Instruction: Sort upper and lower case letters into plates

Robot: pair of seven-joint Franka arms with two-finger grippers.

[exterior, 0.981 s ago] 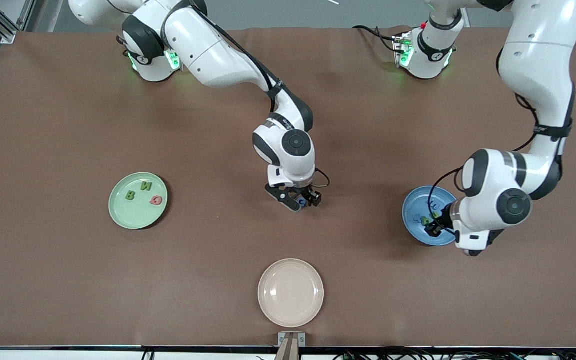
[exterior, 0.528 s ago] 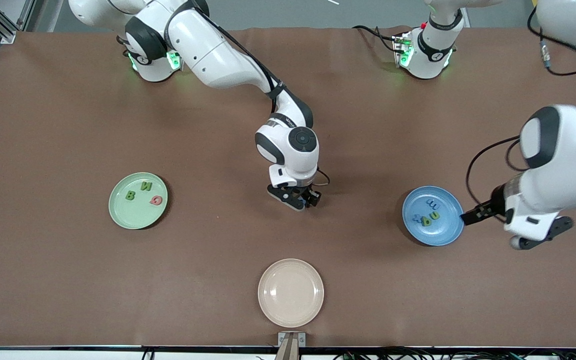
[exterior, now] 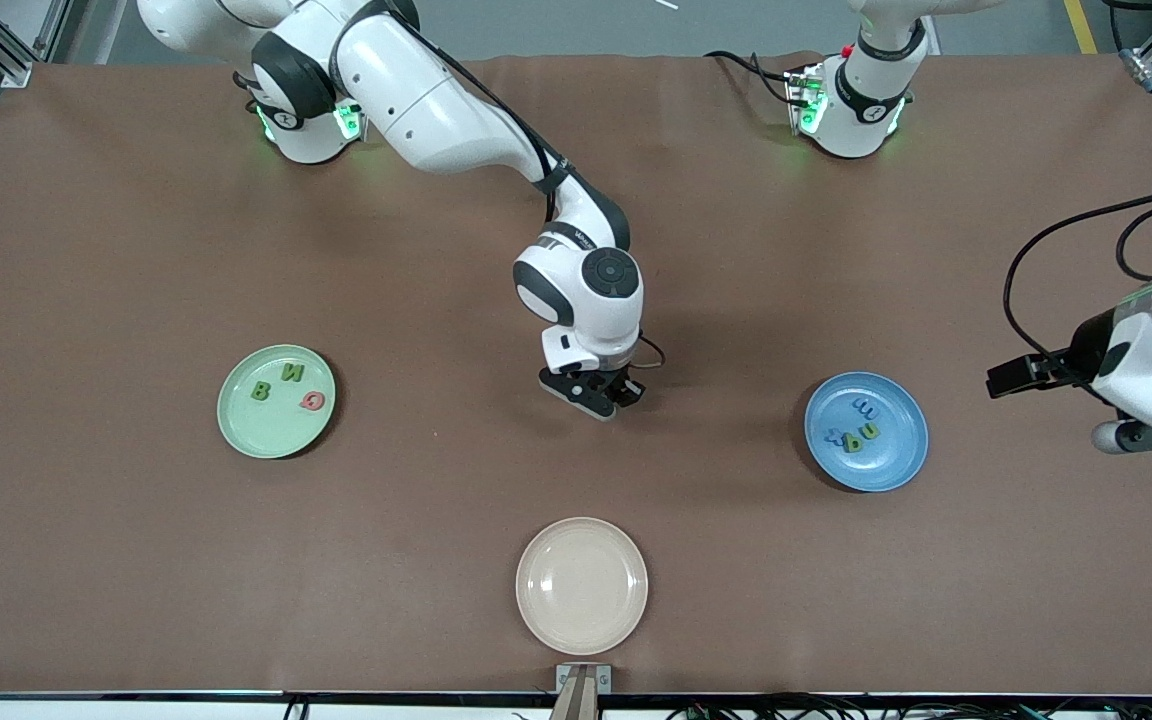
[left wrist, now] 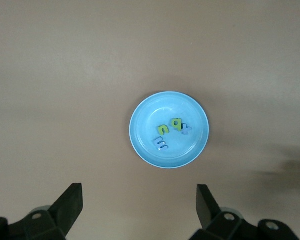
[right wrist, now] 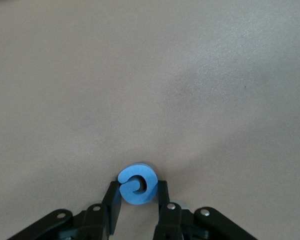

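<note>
Here, right gripper (right wrist: 138, 200) fingers clench blue letter (right wrist: 137, 189); left gripper (left wrist: 140, 202) released; green plate (exterior: 236, 420) letters: B, N, and a red one.

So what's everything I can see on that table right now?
Mint green plate: one, toward the right arm's end; holds two green letters and a red letter.
Blue plate: one, toward the left arm's end; holds four small letters, green and blue.
Cream plate: one, nearest the front camera.
Blue letter: one, mid-table, between the fingers.
Right gripper: shut on the blue letter.
Left gripper: open, high over the table beside the blue plate.
</note>
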